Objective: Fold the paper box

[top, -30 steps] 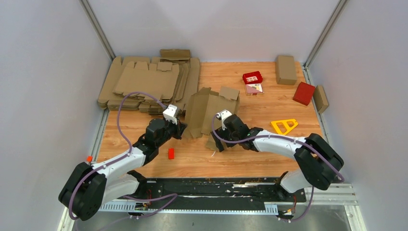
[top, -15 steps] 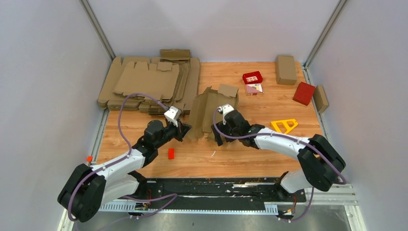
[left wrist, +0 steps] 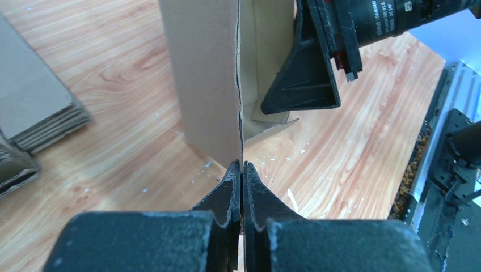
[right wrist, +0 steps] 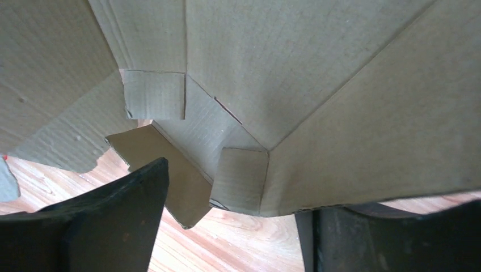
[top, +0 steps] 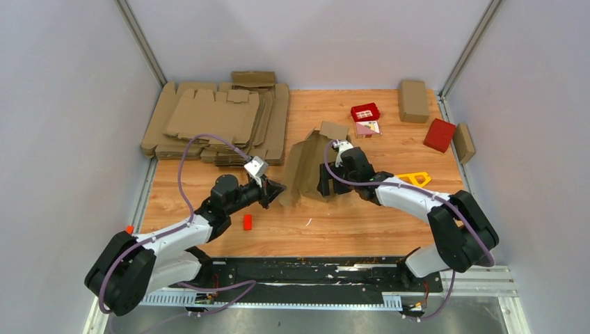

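You are holding the paper box (top: pixel 306 170) upright between your two claws, in the middle of the table (top: pixel 362 223), and you are working on the forming step: the sheet is standing partly folded, not yet a closed carton.

Your left claw (left wrist: pixel 242 170) is pressed together at its tips on the bottom corner of the box, pinching one thin edge of cardboard; in the left wrist view the panel is rising straight ahead of the fingers, with a crease or seam running up from the pinch. Just beyond that panel the right arm's dark finger is showing, reaching in from the far side.

Your right claw (top: pixel 327 182) is standing spread, one finger on each side of the lower rim of the box. In the right wrist view the inside of the box is filling the space ahead of the fingers, with two small tabs and a loose bottom flap hanging between them. Whether those fingers are bearing on the cardboard, I cannot tell.

Judging from this, the next move is calling for you to keep the left pinch firm as an anchor while the right claw is pushing the wall panels square, then tucking the hanging flaps inward. Beyond the claws, a stack of flat cardboard sheets (top: pixel 216 118) is lying at the far left.
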You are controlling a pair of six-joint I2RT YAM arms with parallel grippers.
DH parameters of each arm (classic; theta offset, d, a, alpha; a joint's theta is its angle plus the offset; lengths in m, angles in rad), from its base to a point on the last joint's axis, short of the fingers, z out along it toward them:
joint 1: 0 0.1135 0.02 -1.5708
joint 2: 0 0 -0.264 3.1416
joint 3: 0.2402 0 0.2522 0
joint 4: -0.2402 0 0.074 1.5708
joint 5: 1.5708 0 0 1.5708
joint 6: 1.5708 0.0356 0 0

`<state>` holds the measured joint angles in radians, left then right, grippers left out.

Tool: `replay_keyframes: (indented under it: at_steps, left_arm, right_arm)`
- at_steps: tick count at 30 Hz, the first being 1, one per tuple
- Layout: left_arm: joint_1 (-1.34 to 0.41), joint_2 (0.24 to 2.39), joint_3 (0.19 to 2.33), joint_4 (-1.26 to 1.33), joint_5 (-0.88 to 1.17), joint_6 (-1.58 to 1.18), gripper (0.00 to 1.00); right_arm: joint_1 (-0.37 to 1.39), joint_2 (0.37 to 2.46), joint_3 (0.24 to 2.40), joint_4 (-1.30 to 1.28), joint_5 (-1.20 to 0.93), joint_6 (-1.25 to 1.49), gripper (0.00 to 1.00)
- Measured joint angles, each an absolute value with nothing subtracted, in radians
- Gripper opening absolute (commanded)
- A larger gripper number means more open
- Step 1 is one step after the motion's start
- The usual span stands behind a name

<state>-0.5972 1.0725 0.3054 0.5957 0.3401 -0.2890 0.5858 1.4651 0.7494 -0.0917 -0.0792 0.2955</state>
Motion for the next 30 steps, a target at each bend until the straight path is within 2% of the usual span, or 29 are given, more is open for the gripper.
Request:
replay_keyframes:
  at_steps: [4,8,10,12,13,17,24,27,30]
  left_arm:
    - [-0.606,1.109,0.305,0.629,0.385,-0.293,0.00]
    - [-0.609,1.155,0.307,0.679,0.451,-0.309,0.00]
    - [-0.609,1.185,0.313,0.706,0.493,-0.322,0.00]
    - [-0.609,1.215,0.323,0.731,0.533,-0.337,0.04]
    - [-0.609,1.229,0.330,0.737,0.548,-0.341,0.06]
    - [-0.612,1.240,0.361,0.688,0.533,-0.334,0.21]
    - [-0.614,1.085,0.333,0.583,0.344,-0.303,0.71]
    - [-0.614,1.040,0.322,0.564,0.255,-0.297,0.79]
    - [-0.599,1.067,0.324,0.559,0.204,-0.300,0.81]
  right_arm:
    - [0.587,1.467,0.749,-0.085,-0.093,0.304,0.64]
    - [0.587,1.467,0.749,-0.085,-0.089,0.305,0.69]
    - [0.587,1.467,0.749,-0.085,-0.088,0.301,0.59]
    - [0.587,1.467,0.748,-0.085,-0.087,0.292,0.46]
    - [0.587,1.466,0.744,-0.083,-0.086,0.288,0.42]
    - [0.587,1.464,0.722,-0.080,-0.054,0.282,0.36]
    - [0.597,1.419,0.699,-0.081,0.035,0.256,0.35]
    - [0.622,1.372,0.685,-0.078,0.083,0.228,0.34]
    - [0.665,1.340,0.680,-0.075,0.143,0.199,0.33]
